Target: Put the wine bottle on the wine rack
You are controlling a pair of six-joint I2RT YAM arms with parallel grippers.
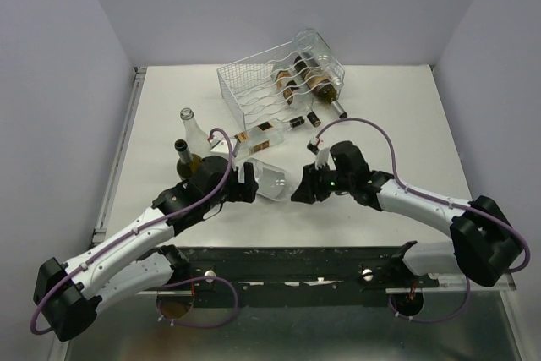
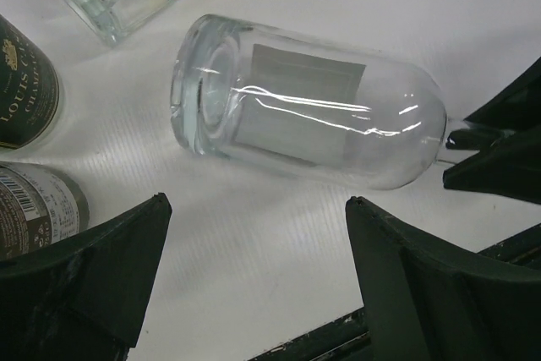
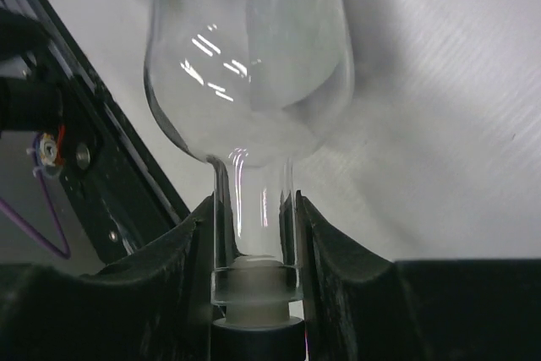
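Left arm [image 1: 127, 238]: folding back at an elbow far out on its own side, with the forearm stretching forward and inward toward the middle. Left pincer [image 1: 251, 183]: standing wide open, its dark fingers [image 2: 93, 276] spreading apart and clasping nothing. Right arm [image 1: 423, 200]: bending at an elbow out on its own side, with the forearm running inward and low. Right pincer [image 1: 303, 190]: facing the left one at close range, its fingers [image 3: 190, 251] pressing from both sides on the neck of the wine bottle [image 3: 249, 65].
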